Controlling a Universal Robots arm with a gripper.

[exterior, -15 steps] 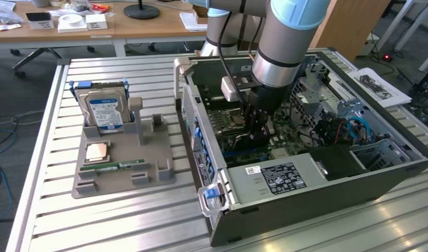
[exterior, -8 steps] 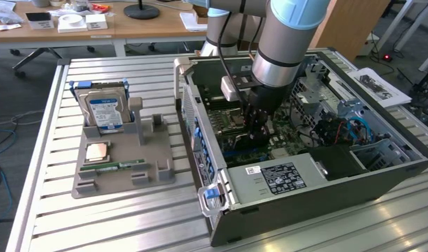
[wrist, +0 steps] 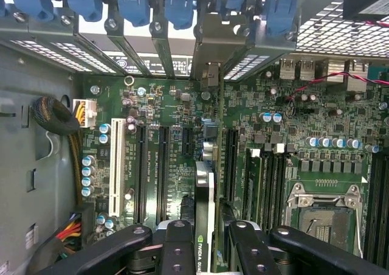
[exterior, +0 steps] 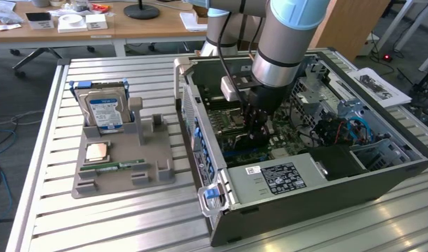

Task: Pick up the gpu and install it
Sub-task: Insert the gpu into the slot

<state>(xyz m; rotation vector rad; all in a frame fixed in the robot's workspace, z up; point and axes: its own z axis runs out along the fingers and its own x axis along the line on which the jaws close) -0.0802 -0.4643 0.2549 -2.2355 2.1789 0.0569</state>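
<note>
The gpu (wrist: 205,193) is a thin card seen edge-on, with a silvery strip and a green logo near my fingers. It stands on edge over the green motherboard (wrist: 170,141), between the long black expansion slots. Its metal bracket end (wrist: 209,74) reaches the case's rear slot openings. My gripper (wrist: 205,247) is shut on the card, one black finger (wrist: 173,244) on each side. In the exterior view the gripper (exterior: 259,131) is sunk deep into the open computer case (exterior: 200,131). Whether the card sits fully in a slot is hidden.
Blue latches (wrist: 134,7) line the case's rear wall. The CPU socket (wrist: 322,211) and a white slot (wrist: 115,165) flank the card. A power supply (exterior: 284,176) fills the case's near corner. Beside the case, a grey holder (exterior: 123,173) carries a hard drive (exterior: 104,111) and memory stick (exterior: 113,166).
</note>
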